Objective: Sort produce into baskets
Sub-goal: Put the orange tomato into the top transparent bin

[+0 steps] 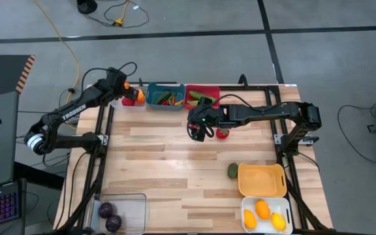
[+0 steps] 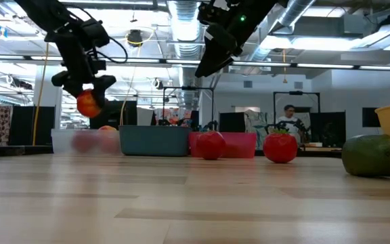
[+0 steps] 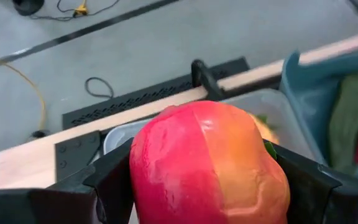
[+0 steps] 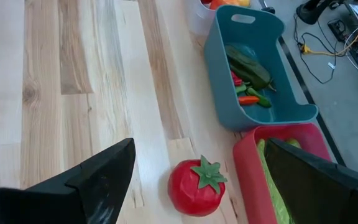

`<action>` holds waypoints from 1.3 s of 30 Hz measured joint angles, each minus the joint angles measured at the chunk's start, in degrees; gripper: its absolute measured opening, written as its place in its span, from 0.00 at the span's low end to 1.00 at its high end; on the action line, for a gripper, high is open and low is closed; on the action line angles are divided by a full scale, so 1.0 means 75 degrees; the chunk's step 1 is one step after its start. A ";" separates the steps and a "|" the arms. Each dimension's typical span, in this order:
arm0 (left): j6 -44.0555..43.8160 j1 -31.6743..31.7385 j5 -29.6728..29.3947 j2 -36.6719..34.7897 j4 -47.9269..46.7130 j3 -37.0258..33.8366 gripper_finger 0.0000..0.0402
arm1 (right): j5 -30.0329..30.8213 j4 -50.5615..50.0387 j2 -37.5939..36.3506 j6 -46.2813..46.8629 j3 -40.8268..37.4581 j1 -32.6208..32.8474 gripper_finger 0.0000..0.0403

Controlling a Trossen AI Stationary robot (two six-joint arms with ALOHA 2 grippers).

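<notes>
Plank table (image 1: 175, 163) of pale wood, seen from above, with clock directions taken from its centre. Nearest the viewer, at 7 o'clock, a clear bin (image 1: 124, 210) holds two purple fruits (image 1: 109, 217). At 5 o'clock a white bin (image 1: 265, 214) holds three yellow-orange fruits (image 1: 262, 210); just beyond it stands an orange-yellow bin (image 1: 261, 180), with a green fruit (image 1: 232, 171) on the wood just beside its left wall.

Mid-table, toward 1 o'clock, the right gripper (image 1: 198, 130) hangs above the boards with its jaws spread wide and nothing between them; a red tomato (image 4: 196, 185) with a green calyx lies on the wood below, between the fingers in the right wrist view. A second tomato (image 1: 222, 134) lies just beside it.

Along the far edge, from 1 to 11 o'clock, stand a red bin (image 1: 202, 98) with green produce, a teal bin (image 1: 165, 96) with green and red pieces, and a pale grey bin (image 1: 133, 101) containing red fruit. The left gripper (image 1: 134, 93) is poised over the pale grey bin, clenched on a red-and-orange fruit (image 3: 210, 165).

Beyond the table, the floor is grey with dark tape lines, a yellow cable (image 1: 57, 39) and black cables. The low view shows ceiling ducts, strip lights and a person (image 2: 289, 122) seated far off.
</notes>
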 joint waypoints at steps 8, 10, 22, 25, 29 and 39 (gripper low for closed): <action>0.0477 -0.0415 -0.1180 0.0709 -0.0296 0.0000 0.70 | 0.0000 0.0004 0.0003 0.0000 0.0000 0.0000 0.95; 0.0490 -0.0472 -0.1465 0.0884 -0.0279 0.0000 0.71 | 0.0001 0.0001 0.0003 0.0002 0.0000 0.0000 0.95; 0.0983 -0.0395 -0.1345 0.1359 -0.0231 0.0000 0.75 | 0.0003 -0.0002 0.0003 -0.0001 0.0000 0.0000 0.95; 0.1129 -0.0395 -0.1159 0.1359 -0.0299 0.0000 0.75 | 0.0006 0.0001 0.0003 -0.0001 0.0000 0.0000 0.95; 0.1126 -0.0395 -0.1132 0.1359 -0.0310 0.0000 0.75 | 0.0006 0.0001 0.0003 -0.0001 0.0000 -0.0002 0.95; 0.1182 -0.0396 -0.1124 0.1359 -0.0314 0.0000 0.75 | 0.0009 0.0001 0.0005 -0.0001 0.0000 0.0000 0.95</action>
